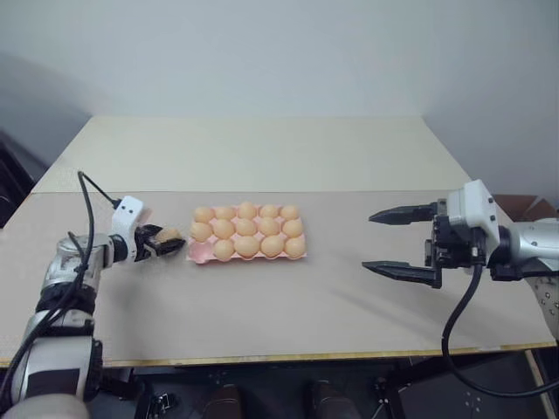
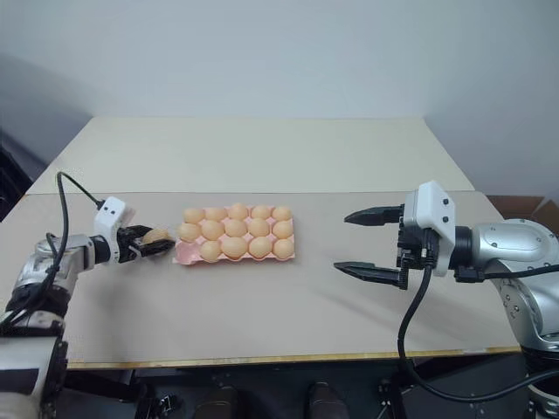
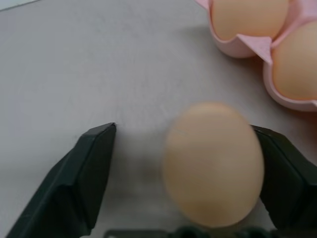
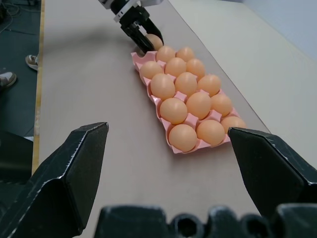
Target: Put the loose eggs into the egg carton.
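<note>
One light orange-tan oval egg (image 3: 213, 163) sits at the left of the head views, between the two black fingers (image 3: 89, 168) of the left gripper (image 1: 173, 243), just to the left of the flat pale pink moulded egg carton (image 1: 197, 257). In the left wrist view one finger lies against the egg's side, while the other stands apart from it with a strip of bare bench showing between, so the fingers are partly spread around the egg rather than pinching it. I cannot tell whether the egg rests on the pale beige bench (image 1: 262, 157) or is just off it. Its long axis runs roughly along the fingers, which cross its narrower waist. Further right, in the middle of the frame, the carton holds fourteen matching eggs (image 1: 245, 227). Its single empty cup (image 4: 140, 57) is the lower-left corner one, the corner nearest the left gripper, so the coming move looks like a short carry rightward. At the right of the frame, well apart from the carton, the right gripper (image 1: 369, 242) hovers with its fingers spread wide and nothing between them. The left arm is plainly the nearer one.
</note>
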